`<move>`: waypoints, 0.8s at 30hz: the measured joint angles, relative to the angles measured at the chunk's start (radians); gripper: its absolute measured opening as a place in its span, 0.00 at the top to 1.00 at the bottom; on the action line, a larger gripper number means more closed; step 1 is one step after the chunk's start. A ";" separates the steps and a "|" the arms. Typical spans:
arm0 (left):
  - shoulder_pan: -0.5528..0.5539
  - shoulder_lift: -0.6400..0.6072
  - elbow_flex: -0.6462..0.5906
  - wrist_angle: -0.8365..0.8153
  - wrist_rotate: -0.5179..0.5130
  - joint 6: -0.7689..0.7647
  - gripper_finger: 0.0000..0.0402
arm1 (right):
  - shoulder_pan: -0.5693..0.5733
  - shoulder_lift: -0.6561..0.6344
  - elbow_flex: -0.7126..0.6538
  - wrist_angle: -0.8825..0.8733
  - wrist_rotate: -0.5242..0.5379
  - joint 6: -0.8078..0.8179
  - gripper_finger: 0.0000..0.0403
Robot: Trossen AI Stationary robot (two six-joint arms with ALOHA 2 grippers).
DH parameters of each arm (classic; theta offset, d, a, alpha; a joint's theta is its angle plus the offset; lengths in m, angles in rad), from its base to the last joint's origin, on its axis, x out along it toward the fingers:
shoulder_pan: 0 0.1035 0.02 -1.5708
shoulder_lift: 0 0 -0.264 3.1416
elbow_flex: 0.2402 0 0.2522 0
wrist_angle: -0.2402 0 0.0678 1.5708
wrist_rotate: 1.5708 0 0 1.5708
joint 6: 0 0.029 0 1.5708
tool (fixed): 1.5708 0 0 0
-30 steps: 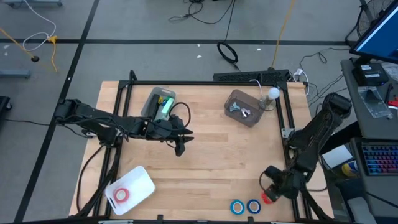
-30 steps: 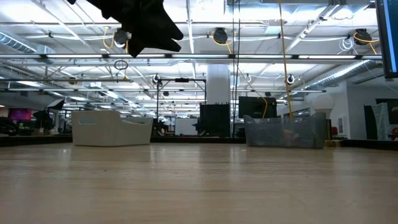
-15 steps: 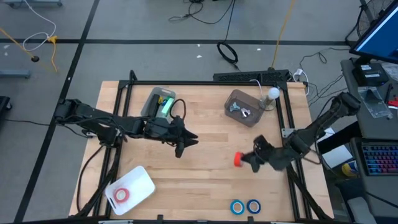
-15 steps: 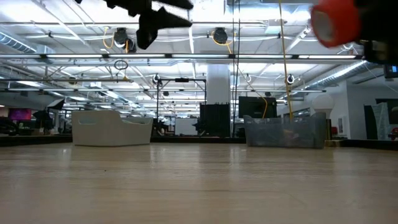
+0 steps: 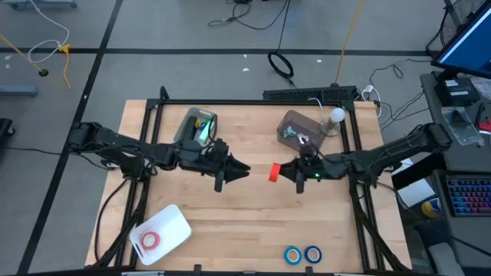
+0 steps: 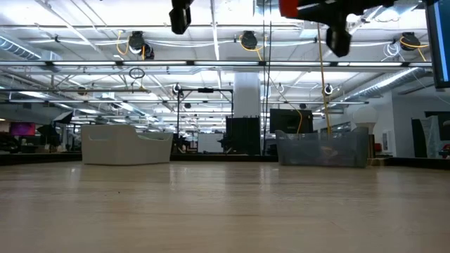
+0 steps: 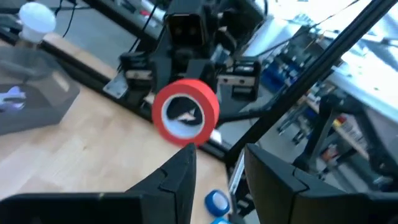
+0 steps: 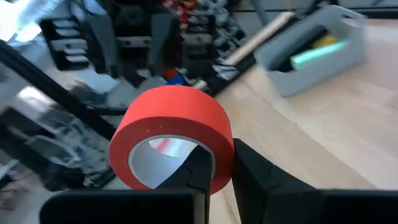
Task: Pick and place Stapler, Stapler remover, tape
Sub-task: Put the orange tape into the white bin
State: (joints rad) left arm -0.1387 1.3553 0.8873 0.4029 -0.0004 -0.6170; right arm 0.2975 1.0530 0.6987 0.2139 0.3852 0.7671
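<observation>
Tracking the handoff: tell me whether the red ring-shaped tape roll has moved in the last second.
Yes. The red ring-shaped tape roll travelled from the table's near right corner, beside the blue rolls, up to mid-table, held by the right gripper.

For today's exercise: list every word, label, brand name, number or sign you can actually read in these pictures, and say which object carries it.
None can be read.
Red tape roll held in the right gripper: plain, no print.
Grey bin with the green item: no legible label.
White tray: no marking.
Monitor and keyboard beside the table: too small to read.
</observation>
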 joint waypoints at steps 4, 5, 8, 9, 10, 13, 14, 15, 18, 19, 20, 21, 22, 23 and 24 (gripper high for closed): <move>0.000 0.028 0.001 0.071 0.000 -0.045 0.66 | -0.058 0.065 0.001 0.141 -0.102 -0.023 0.93; 0.000 0.036 0.001 0.078 0.000 -0.054 0.66 | -0.070 0.082 0.001 0.174 -0.124 -0.024 0.93; 0.000 0.061 0.001 0.080 0.000 -0.091 0.66 | -0.099 0.120 0.001 0.252 -0.180 -0.022 0.93; 0.001 0.067 0.001 0.080 0.000 -0.101 0.66 | -0.105 0.130 0.001 0.266 -0.187 -0.017 0.93; 0.002 0.070 0.001 0.077 0.000 -0.107 0.66 | -0.113 0.141 0.001 0.281 -0.204 -0.011 0.93; 0.006 0.080 0.001 0.098 -0.015 -0.112 0.66 | -0.128 0.163 0.001 0.297 -0.234 0.013 0.93; 0.007 0.082 0.002 0.099 -0.022 -0.112 0.66 | -0.131 0.169 0.001 0.306 -0.238 0.021 0.93; 0.007 0.085 0.000 0.103 -0.026 -0.112 0.66 | -0.134 0.178 0.001 0.321 -0.246 0.029 0.93; 0.012 0.093 0.002 0.135 -0.027 -0.109 0.66 | -0.141 0.194 0.001 0.350 -0.262 0.040 0.93; 0.015 0.096 0.003 0.136 -0.027 -0.108 0.66 | -0.142 0.200 0.001 0.362 -0.264 0.040 0.93; 0.016 0.099 0.002 0.128 -0.024 -0.110 0.66 | -0.145 0.204 0.002 0.366 -0.265 0.042 0.93; 0.016 0.102 0.001 0.125 -0.019 -0.112 0.66 | -0.148 0.207 0.002 0.365 -0.268 0.049 0.93; 0.016 0.103 0.001 0.124 -0.019 -0.112 0.66 | -0.152 0.210 0.002 0.366 -0.279 0.056 0.93; 0.016 0.102 0.001 0.128 -0.019 -0.112 0.66 | -0.154 0.213 0.002 0.366 -0.286 0.058 0.93; 0.016 0.102 0.001 0.139 -0.018 -0.112 0.66 | -0.156 0.218 0.002 0.371 -0.286 0.059 0.93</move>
State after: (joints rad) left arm -0.1230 1.4576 0.8886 0.5418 -0.0189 -0.7286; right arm 0.1417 1.2713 0.7002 0.5850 0.0995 0.8258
